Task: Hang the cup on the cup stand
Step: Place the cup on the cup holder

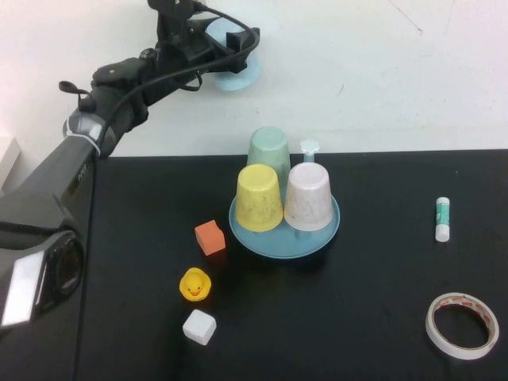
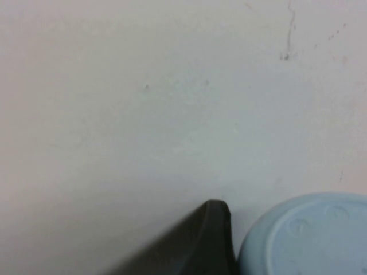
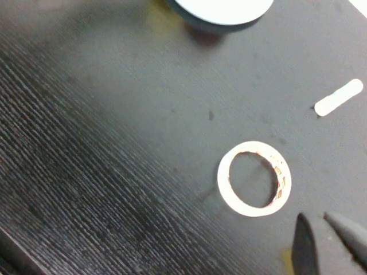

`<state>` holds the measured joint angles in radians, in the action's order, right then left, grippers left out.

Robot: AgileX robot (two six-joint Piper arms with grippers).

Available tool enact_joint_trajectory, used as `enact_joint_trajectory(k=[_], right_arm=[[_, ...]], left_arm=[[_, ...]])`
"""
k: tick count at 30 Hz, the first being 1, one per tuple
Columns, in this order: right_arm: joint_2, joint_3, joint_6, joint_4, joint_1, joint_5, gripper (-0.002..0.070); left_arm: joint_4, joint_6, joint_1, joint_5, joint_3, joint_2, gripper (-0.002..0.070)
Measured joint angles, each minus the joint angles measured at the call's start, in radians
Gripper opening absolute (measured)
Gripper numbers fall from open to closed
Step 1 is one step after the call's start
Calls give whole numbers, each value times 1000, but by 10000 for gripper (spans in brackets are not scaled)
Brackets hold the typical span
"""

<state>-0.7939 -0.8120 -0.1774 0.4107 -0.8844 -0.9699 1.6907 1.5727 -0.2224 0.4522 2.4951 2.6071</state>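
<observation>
— What crowded the cup stand (image 1: 284,240)?
— Yellow (image 1: 259,198), green (image 1: 269,149) and pinkish (image 1: 309,196) cups sat on it.
— And the blue cup (image 1: 232,65)?
— Clamped in the left claw (image 1: 226,49), raised far above the surface (image 1: 381,302). The right claw (image 3: 324,243) was closed above the tape ring (image 3: 254,178).

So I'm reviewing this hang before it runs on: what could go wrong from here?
1. The left tool holds the sky-blue cup high against the wall; a slip would drop it.
2. The cup stand already carries yellow, mint and pinkish cups; only one peg looks free, so the lowering cup may knock a neighbour.
3. The right tool is shut and parked near the tape roll, unable to help.
</observation>
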Motion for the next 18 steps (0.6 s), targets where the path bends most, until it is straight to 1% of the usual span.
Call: enact_joint_trajectory(k=[2,7,10,14,18], right_arm=[[0,0,0,8,0,7,0],[0,0,-45,72,0,26,0],[0,0,-118,141,0,28,0],[0,0,-202,218,0,28,0],[0,0,-234,242,0,30,0]], left_arm=[[2,-23,0,4,17,12,550],[16,-149,7,47,32,19,550],[16,-180,27,132,41,30,550],[-1,-227,50,303,50,58,550],[-11,-171,54,429,67,58,550]])
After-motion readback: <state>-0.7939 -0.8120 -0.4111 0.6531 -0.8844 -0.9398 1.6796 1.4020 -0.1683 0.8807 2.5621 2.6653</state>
